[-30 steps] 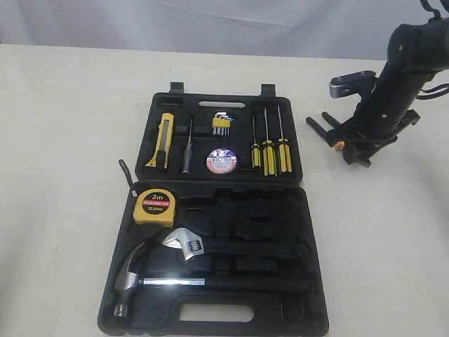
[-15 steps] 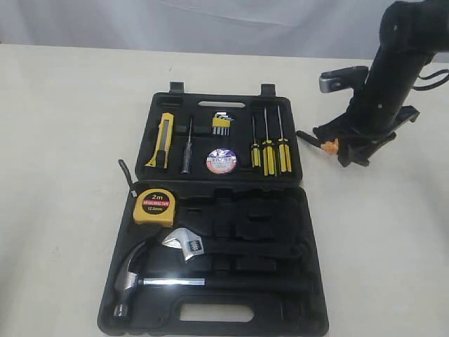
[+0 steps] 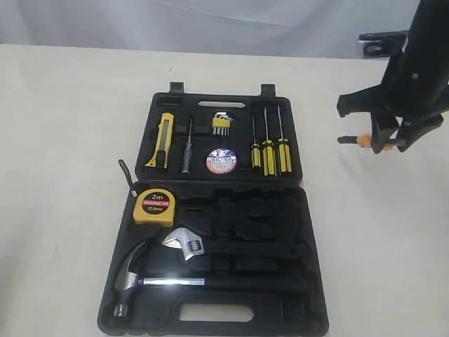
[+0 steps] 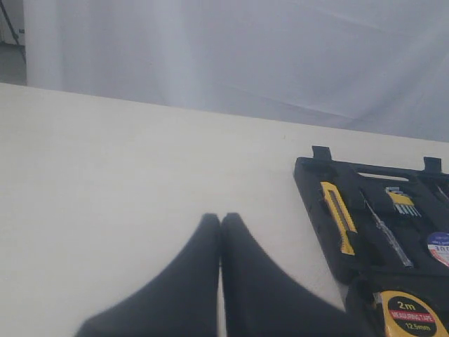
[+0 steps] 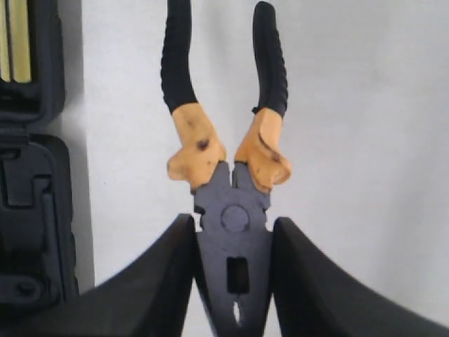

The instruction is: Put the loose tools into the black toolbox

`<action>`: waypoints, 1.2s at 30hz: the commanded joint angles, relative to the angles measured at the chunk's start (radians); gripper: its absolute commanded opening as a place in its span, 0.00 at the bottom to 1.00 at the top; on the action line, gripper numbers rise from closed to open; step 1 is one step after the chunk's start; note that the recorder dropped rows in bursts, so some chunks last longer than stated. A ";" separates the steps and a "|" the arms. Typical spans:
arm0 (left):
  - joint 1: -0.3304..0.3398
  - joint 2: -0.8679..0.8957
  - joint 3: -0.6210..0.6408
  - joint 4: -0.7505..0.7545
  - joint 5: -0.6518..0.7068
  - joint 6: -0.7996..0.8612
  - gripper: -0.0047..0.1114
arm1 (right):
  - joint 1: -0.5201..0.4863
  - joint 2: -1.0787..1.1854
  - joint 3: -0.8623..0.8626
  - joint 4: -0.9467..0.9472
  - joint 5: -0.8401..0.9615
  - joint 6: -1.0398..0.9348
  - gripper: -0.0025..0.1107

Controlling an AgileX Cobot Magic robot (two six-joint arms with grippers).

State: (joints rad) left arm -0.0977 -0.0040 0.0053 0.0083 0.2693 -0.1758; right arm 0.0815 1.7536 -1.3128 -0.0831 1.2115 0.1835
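Roughly level pliers (image 3: 363, 140), handles toward toolbox (image 3: 266, 232)

A silver claw hammer (image 3: 161, 281) lies near left, head to the left. Just beyond it sits a chrome adjustable wrench (image 3: 184, 243). Farther back, left to right: a slim dark screwdriver (image 3: 186, 147), yellow-clipped hex keys (image 3: 222, 124), three yellow-black screwdrivers (image 3: 269, 151). The counter (image 3: 63, 140) is pale, with white cloth (image 3: 210, 21) behind.

A pale cream counter (image 3: 63, 140), plain and matte, carries the black toolbox (image 3: 280, 319), which lies opened flat near the middle with both hinged halves resting on the surface, while a thin black strap (image 3: 125, 172) trails from its left edge onto the counter.
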 commanded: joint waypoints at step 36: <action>-0.006 0.004 -0.005 -0.008 0.003 0.000 0.04 | 0.078 0.039 0.476 -0.043 -0.710 0.399 0.02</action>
State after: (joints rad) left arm -0.0977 -0.0040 0.0053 0.0083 0.2693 -0.1758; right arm 0.1443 1.7904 -0.8316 -0.1073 0.5111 0.5909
